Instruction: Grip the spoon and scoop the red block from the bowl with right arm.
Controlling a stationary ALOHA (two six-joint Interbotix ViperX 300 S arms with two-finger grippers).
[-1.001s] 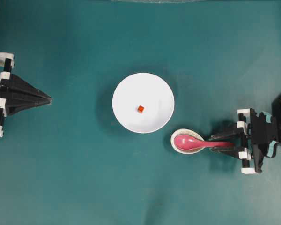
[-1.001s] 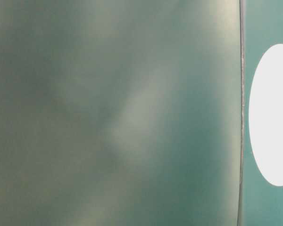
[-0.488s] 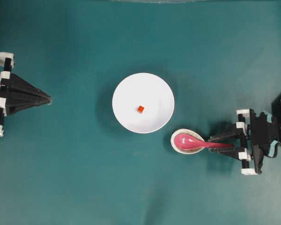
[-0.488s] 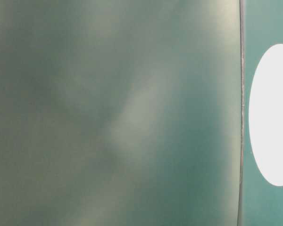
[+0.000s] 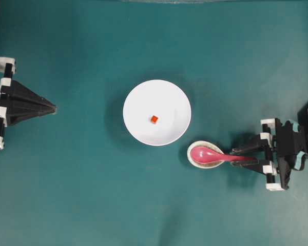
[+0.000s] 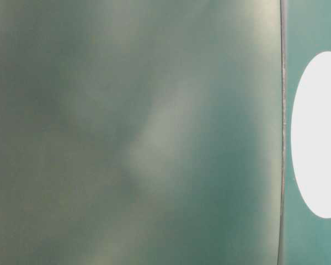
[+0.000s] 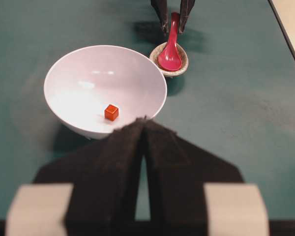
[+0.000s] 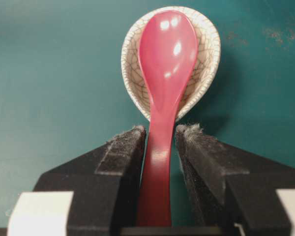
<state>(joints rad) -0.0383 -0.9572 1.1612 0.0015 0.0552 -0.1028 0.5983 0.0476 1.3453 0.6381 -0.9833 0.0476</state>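
Right claw [image 8: 160,133] straddles spoon [image 8: 163,73] handle, small gaps, left claw [image 7: 143,129] closed.

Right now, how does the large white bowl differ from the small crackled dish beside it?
The white bowl is plain, round and much wider; the crackled dish is small, beige and egg-shaped with a fine crack pattern. The bowl holds only the tiny red block; the dish cradles the scoop of the pink spoon, whose handle sticks out over its rim. Both stand upright on the green table, close together.
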